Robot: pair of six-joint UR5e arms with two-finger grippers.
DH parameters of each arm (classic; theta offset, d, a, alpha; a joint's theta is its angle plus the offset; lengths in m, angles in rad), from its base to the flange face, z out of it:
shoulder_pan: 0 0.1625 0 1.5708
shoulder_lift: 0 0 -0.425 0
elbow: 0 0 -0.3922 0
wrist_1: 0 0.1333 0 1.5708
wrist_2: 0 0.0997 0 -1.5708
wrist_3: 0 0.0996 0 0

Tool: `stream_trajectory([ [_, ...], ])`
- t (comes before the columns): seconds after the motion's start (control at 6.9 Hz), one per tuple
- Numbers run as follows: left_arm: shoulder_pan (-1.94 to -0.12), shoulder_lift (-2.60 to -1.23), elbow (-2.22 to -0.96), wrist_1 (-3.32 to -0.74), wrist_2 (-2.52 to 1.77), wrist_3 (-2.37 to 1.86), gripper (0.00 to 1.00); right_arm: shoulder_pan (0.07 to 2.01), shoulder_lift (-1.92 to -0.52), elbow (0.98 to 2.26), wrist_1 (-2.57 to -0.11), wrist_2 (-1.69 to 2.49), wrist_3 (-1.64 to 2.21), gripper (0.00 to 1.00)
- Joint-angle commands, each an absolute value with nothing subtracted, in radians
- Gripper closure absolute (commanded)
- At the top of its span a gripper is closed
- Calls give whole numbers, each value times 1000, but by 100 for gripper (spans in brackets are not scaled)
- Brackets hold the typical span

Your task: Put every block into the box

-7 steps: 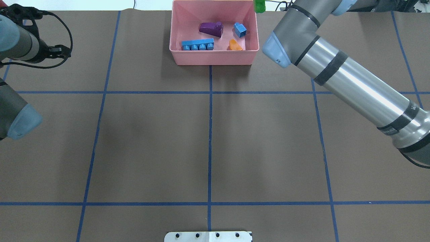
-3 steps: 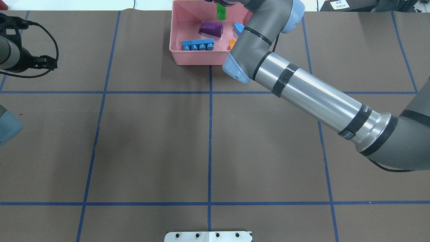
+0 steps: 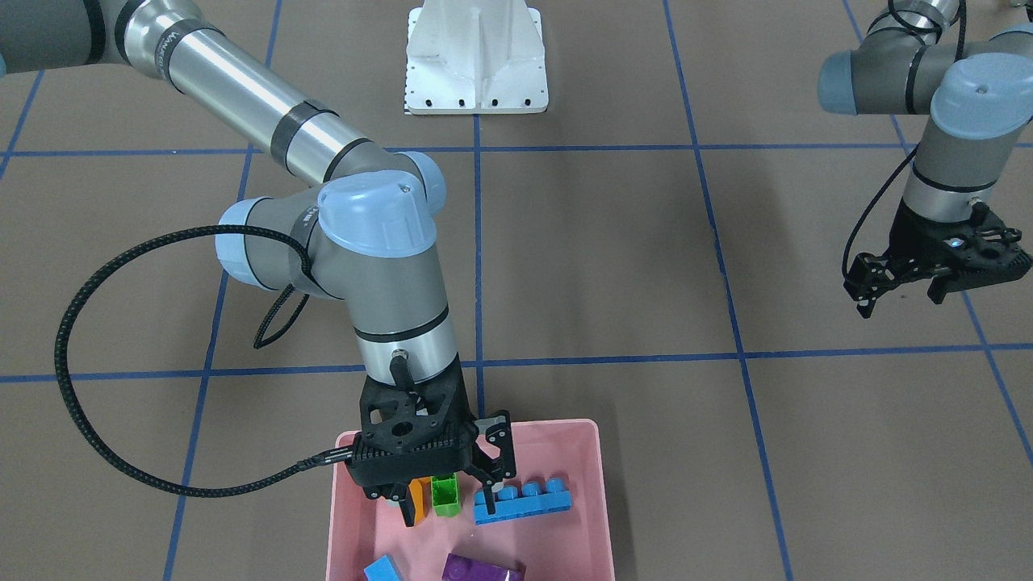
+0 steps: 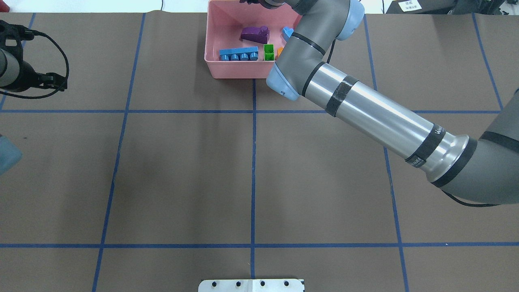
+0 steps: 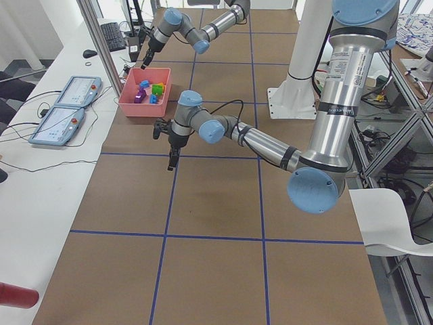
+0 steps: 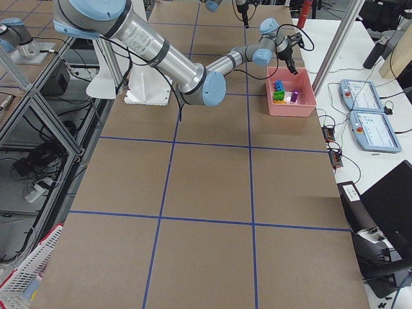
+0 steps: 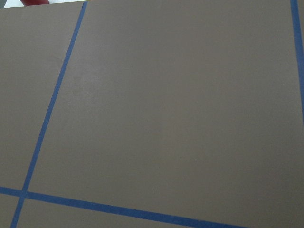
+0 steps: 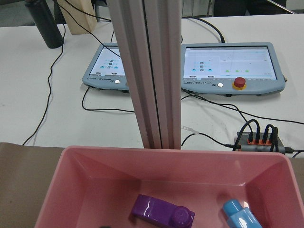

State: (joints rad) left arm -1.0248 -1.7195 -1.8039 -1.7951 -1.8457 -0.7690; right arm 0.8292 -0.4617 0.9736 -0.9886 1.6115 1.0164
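**Five bricks in the box, claw apart above the green one**

A brown paper-covered table (image 4: 182,162) ruled with blue tape lines (image 4: 253,162) fills the overhead view, with a white base plate (image 4: 251,285) at 6 o'clock. The pink box (image 4: 215,40) sits at 12 o'clock on the far edge. The right wrist camera shows control tablets (image 8: 228,66) and an aluminium post (image 8: 152,71) beyond it.

The right gripper (image 3: 450,484) hangs over the box with its jaws apart. The green brick (image 4: 268,52) lies loose on the floor below it, against the box's 6 o'clock wall in the overhead view. The long blue brick (image 4: 239,54) is just beside it at 9 o'clock, and the orange brick (image 4: 279,51) at 3 o'clock is half hidden by the arm. The purple brick (image 4: 254,34) lies toward 12 o'clock inside the box and the small blue cube (image 4: 287,32) toward 2 o'clock.

The left gripper (image 3: 900,297) hovers over bare table near 10 o'clock, well apart from the box, its fingers spread and empty.

With all five bricks inside, the task looks done. The bricks are likely light, rigid and slick. If one needs retaking, pinch across its flat side walls, not the studs or the slopes, where pads could slide off.
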Motion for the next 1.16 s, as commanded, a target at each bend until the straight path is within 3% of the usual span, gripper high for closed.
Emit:
stream_trajectory([
  [0.0,-1092,-1616,-1874,-1775,-1919,-532,0,882,-457,1011,-1055,1762,1016,1],
  [0.58,-1305,-1577,-1933,-1505,-1968,83,0,1011,-494,1309,-1648,2053,790,0],
  [1.01,-1371,-1575,-1928,-1453,-2140,183,0,1171,-734,1480,-1810,2205,426,0],
])
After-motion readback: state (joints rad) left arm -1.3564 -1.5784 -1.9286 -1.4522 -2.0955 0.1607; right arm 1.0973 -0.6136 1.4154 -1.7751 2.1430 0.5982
